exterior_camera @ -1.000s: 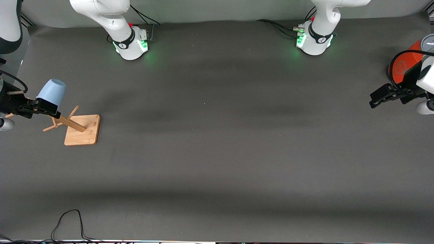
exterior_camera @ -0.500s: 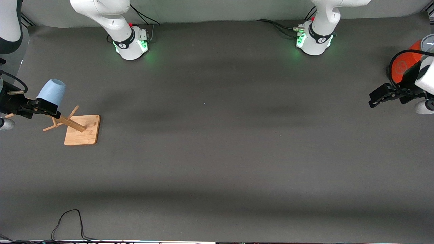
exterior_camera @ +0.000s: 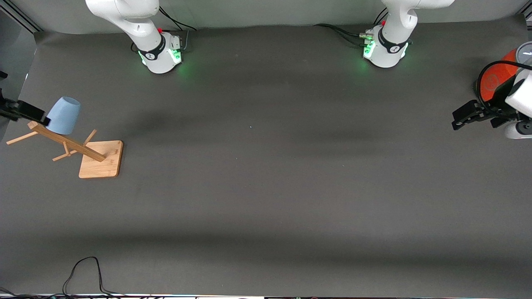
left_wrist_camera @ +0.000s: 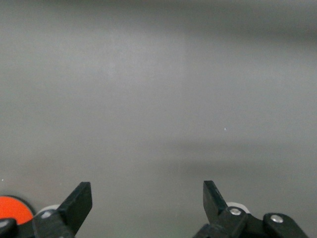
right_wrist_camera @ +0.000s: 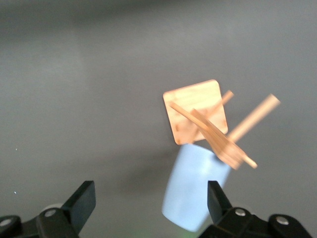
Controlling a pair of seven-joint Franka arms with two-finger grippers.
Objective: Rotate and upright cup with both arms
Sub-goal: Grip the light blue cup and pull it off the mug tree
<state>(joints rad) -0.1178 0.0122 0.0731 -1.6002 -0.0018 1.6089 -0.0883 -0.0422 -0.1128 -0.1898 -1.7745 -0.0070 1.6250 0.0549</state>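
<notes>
Two white Franka arms stand at a dark grey table, their green-lit bases along the edge farthest from the front camera. The cup, a small pale-blue tapered tumbler without a handle, hangs mouth-down and tilted on an upper peg of a wooden cup rack at the right arm's end of the table. The rack has a square bamboo base, a stem and several thin pegs branching from it. In the right wrist view the cup shows with the rack's stem and pegs running across it and the base plate seen above them.

The right gripper is up in the air at the very edge of the front view, just beside the cup and over the rack's outermost peg; only its black fingers show there. In the right wrist view its two fingers stand wide apart with nothing between them, and the cup lies close to one fingertip without being clasped.

The left gripper hovers at the left arm's end of the table, just beside a large orange cylinder with a grey top, which the wrist and a black cable partly hide. Its fingers are spread fully and hold nothing; the left wrist view shows only bare table surface between them, with a sliver of the orange cylinder at one corner.
</notes>
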